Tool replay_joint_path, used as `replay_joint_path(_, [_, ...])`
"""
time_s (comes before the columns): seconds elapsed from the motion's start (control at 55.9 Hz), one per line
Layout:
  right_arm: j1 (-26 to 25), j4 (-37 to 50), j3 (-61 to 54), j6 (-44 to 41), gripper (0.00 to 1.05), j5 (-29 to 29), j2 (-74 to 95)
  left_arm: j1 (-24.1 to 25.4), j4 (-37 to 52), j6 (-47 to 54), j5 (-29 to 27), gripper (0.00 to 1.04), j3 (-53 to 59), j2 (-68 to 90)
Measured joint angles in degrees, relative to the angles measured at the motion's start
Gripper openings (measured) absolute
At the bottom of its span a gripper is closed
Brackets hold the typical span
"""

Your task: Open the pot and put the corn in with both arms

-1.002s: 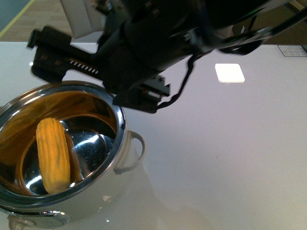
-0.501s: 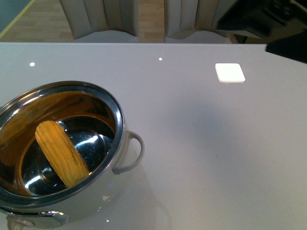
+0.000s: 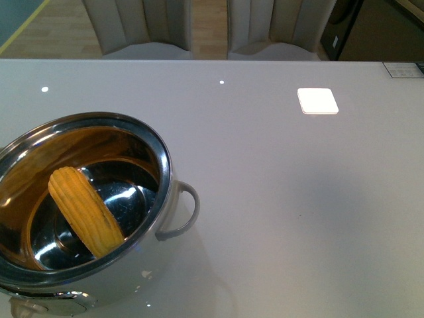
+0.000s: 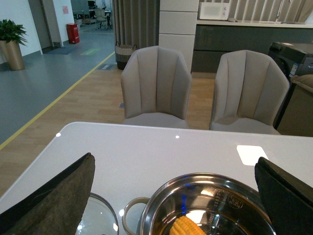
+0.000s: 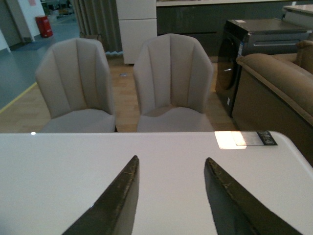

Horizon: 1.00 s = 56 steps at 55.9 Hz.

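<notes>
Evenly and brightly lit from overhead, all three views sharp, no motion blur. On the glossy desk (image 3: 278, 199): a square white glare patch (image 3: 317, 101) near the far right edge, plus small pinpoint reflections toward the far left. Inside the pot (image 3: 165, 192): mirror glare, warm amber reflections, a blue smear beside the corn (image 3: 85, 212). Soft faint shadow right of the pot. In wrist views, dark fingers (image 4: 54, 200) (image 5: 117, 203) close up, slightly soft; background chairs crisp.

corn (image 3: 86, 212) inside pot (image 3: 162, 165), pot at table's (image 3: 278, 199) near left, two chairs (image 3: 146, 26) behind table
</notes>
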<state>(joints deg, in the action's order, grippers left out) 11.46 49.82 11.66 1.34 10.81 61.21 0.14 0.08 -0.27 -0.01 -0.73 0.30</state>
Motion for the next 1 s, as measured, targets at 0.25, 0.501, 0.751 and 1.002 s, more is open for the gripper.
replay_joint_path(0.25, [-3.87, -4.55, -5.40, -0.94, 0.02, -3.69, -8.96, 0.00, -0.02, 0.00, -0.02, 0.98, 0.00, 0.02])
replay_joint_path(0.501, [-9.35, -6.84, -10.08, -1.11, 0.02, -10.21, -16.33, 0.00, -0.02, 0.00, 0.00, 0.98, 0.00, 0.00])
replay_joint_path(0.751, [-11.28, -34.56, -10.64, -1.14, 0.02, -10.78, -45.99, 0.00, -0.02, 0.00, -0.02, 0.98, 0.00, 0.02])
replay_joint_path(1.002, [-11.28, -39.12, -10.64, -1.14, 0.02, -10.80, -50.58, 0.00, -0.02, 0.00, -0.02, 0.98, 0.00, 0.02])
